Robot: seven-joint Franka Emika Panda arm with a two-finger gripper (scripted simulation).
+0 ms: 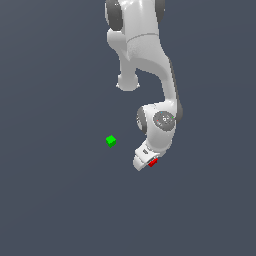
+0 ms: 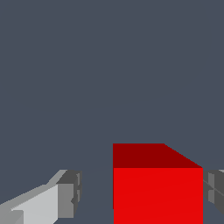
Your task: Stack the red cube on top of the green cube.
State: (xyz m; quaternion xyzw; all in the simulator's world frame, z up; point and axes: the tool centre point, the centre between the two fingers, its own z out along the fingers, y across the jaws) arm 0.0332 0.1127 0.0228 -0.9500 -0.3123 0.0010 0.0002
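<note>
Sitting alone on the dark bench (image 1: 55,200), the green cube (image 1: 111,141) lies toward the exterior view's left. Right of it, apart, the pincer (image 2: 142,192) hangs low with jaws wide; the red cube (image 2: 157,188) sits between them, gap on one side, near the other finger (image 2: 215,188).

a bare simulated test scene: flat slate-grey ground (image 1: 50,200), flatly rendered white robot arm (image 1: 145,45), no furnishings.

No text, label, brand, number or sign can be read in either view. Most of the surfaces that show are plain, with small marks on the arm's grey round cap.
</note>
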